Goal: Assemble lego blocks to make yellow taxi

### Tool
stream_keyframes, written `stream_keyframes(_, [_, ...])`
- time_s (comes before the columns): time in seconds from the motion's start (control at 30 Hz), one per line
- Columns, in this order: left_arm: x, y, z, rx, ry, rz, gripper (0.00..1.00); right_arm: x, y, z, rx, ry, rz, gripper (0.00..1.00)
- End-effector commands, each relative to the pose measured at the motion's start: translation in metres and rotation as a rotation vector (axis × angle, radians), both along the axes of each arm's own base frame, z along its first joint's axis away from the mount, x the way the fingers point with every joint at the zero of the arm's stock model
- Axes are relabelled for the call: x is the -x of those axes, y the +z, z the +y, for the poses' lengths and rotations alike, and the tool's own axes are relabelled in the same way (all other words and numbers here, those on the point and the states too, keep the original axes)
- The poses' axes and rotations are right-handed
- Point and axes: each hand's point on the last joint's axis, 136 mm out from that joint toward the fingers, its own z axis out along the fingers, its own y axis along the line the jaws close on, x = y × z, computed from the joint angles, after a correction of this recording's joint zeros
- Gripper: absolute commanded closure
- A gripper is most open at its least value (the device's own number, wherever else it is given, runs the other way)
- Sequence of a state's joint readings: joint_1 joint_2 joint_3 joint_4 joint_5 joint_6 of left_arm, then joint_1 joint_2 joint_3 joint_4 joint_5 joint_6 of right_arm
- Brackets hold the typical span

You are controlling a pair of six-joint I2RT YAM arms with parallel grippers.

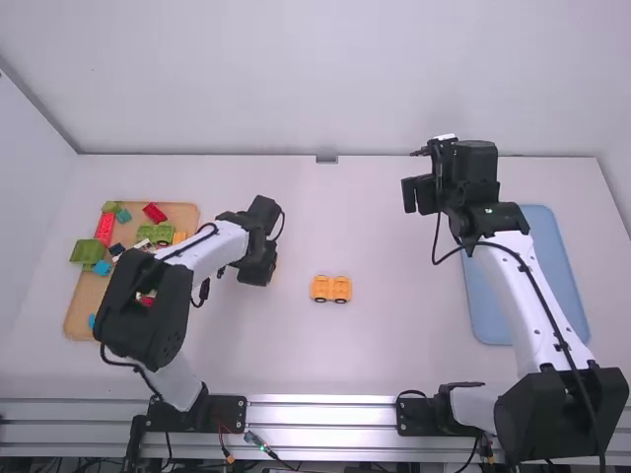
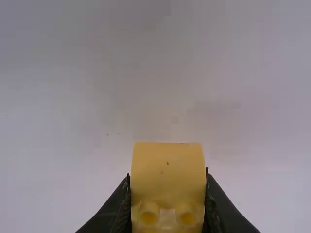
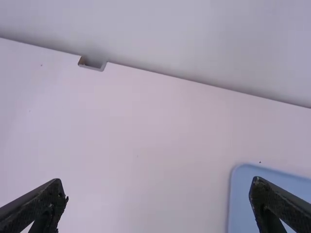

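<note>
Yellow wheeled base [image 1: 331,289], long axis left-to-right

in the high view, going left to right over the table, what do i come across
tan tray, left gripper, yellow blocks on wheels, right gripper, blue tray

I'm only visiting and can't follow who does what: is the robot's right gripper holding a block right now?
No, the right gripper has its two fingers spread wide apart with nothing between them.
</note>
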State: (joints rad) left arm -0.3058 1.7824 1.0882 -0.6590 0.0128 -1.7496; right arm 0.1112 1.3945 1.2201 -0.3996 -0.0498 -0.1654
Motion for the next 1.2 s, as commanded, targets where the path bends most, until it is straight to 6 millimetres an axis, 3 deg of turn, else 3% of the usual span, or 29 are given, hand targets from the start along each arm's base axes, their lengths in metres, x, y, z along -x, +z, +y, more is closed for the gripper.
stream_keyframes(0.0, [0.003,0.0,-0.011,0.029,0.038,0.059,0.97,-0.002,0.018,0.001,-0.008,0.003,-0.043,0.01])
stream_keyframes(0.17, [0.008,0.0,-0.013,0.029,0.098,0.105,0.97,-0.002,0.018,0.002,0.012,0.021,-0.046,0.01])
stream_keyframes(0.43, [0.015,-0.018,-0.03,0.014,0.107,0.07,0.97,-0.002,0.018,0.0,0.012,0.018,-0.044,0.01])
stream_keyframes(0.83, [0.021,-0.032,-0.029,0.024,0.101,0.057,0.97,-0.003,0.008,0.001,0.011,0.019,-0.048,0.01])
stream_keyframes(0.93, [0.021,-0.037,-0.027,0.029,0.101,0.046,0.87,-0.005,0.003,0.001,0.01,0.02,-0.06,0.01])
stream_keyframes(1.03, [0.021,-0.041,-0.027,0.032,0.093,0.037,0.69,-0.006,0.001,0.002,0.007,0.018,-0.062,0.01])
stream_keyframes(1.07, [0.018,-0.042,-0.028,0.037,0.066,0.021,0.47,-0.006,0.001,0.001,0.003,0.013,-0.064,0.01])
stream_keyframes(1.1, [0.018,-0.042,-0.028,0.037,0.062,0.018,0.44,-0.006,0.001,0.001,0.003,0.013,-0.064,0.01])
stream_keyframes(1.17, [0.01,-0.04,-0.033,0.054,-0.001,-0.015,0.01,-0.006,0.001,0.001,0.004,0.013,-0.064,0.01])
